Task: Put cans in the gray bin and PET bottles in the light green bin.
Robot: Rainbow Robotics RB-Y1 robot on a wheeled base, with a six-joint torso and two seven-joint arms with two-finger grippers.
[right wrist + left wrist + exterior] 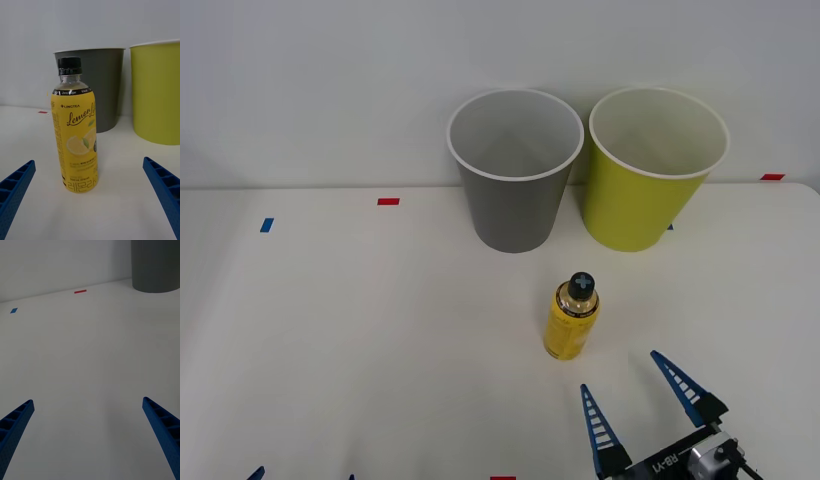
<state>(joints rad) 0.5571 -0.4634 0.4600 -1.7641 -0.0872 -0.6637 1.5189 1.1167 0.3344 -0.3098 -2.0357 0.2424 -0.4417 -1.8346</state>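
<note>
The bottle (571,319) stands upright on the table (360,330), cap up, near the middle front to back and a bit right of centre — in front of the gap between the two bins, closer to the robot than either. Upright suits a side grasp: label wall is the widest, straightest part to clamp.

Right gripper (642,400) sits low, just in front of and to the right of the bottle, fingers spread wide, nothing between them yet. In the right wrist view the bottle (75,127) shows between the two blue fingers (15,187) but off-centre, nearer one of them, w/ both bins behind it. So probably an approach pose: jaws wide enough to pass either side of the body, aimed at the label. Likely needs a small sideways correction before closing, else one finger could touch first and tip it.

Gray bin (515,170) and green bin (655,168) stand side by side at the back, against the wall, rims almost touching, mouths up. Green is on the right — same side as the working arm, so a short carry for a PET bottle.

Left gripper (90,435) hangs over bare table on the left, fingers spread, holding nothing — seems to be idle.
</note>
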